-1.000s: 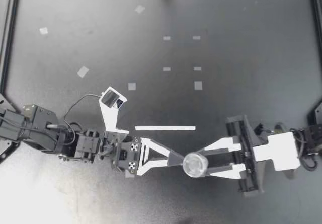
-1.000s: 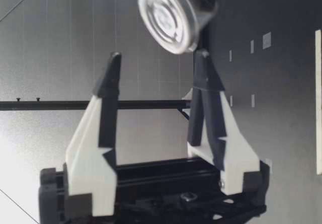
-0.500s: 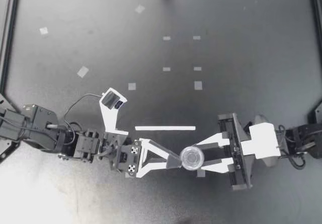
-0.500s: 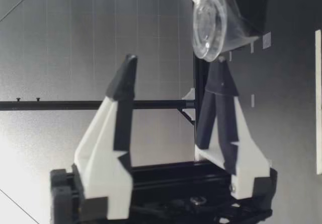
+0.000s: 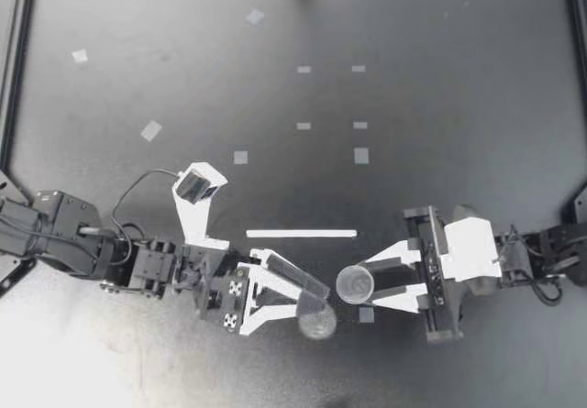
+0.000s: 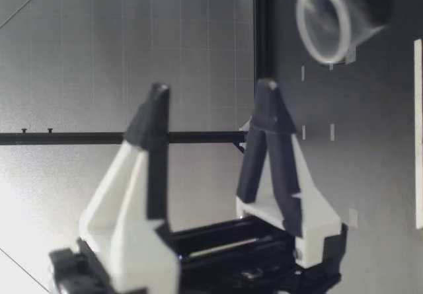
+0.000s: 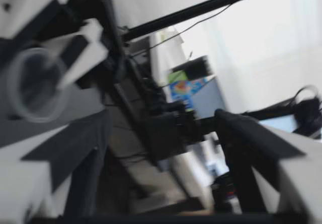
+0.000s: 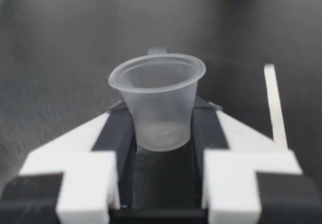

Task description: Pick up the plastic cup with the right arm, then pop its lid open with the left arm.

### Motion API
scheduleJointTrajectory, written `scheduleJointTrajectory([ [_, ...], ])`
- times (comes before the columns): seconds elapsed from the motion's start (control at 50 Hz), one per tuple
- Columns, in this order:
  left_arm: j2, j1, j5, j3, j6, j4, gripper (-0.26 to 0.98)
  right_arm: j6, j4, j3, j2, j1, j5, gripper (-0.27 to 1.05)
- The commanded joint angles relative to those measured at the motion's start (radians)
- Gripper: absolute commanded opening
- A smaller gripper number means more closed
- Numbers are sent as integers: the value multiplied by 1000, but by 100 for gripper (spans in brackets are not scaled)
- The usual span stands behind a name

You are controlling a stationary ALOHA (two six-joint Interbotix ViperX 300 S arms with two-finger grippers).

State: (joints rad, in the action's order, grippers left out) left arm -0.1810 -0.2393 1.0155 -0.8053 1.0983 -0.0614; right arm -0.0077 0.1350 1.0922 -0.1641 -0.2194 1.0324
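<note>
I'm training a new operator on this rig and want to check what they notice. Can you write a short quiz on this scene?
1. True or false: the left pincer holds the clear cup.
2. What lies flat on the table near the cup? A a white strip; B a spoon; C a plate.
3. Which pincer is shut on the cup?
Key: 1 false; 2 A; 3 the right pincer.

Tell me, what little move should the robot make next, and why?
Probably ease the right gripper down to stand the clear cup on the table: it clamps the cup upright, while the left gripper is open beside it, gripping nothing.
</note>
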Motion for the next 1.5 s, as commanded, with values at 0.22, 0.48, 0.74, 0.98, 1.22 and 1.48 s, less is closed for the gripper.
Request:
scheduleJointTrajectory([
  [0.22,100,2,-89,-25,-568,2,75,23,-6,15,170,-11,78,29],
  [0.48,120,2,-144,-25,-991,-6,74,109,-29,41,175,-14,282,29],
  [0.74,130,2,-146,-31,-1144,-58,74,115,-49,23,143,-15,291,29],
  [0.98,135,2,-146,-31,-1146,-60,74,114,-51,23,143,-15,290,29],
  [1.22,137,2,-146,-25,-1149,-60,74,110,-51,25,141,-15,278,29],
  [1.48,137,2,-147,-23,-1154,-60,74,109,-52,25,141,-15,270,29],
])
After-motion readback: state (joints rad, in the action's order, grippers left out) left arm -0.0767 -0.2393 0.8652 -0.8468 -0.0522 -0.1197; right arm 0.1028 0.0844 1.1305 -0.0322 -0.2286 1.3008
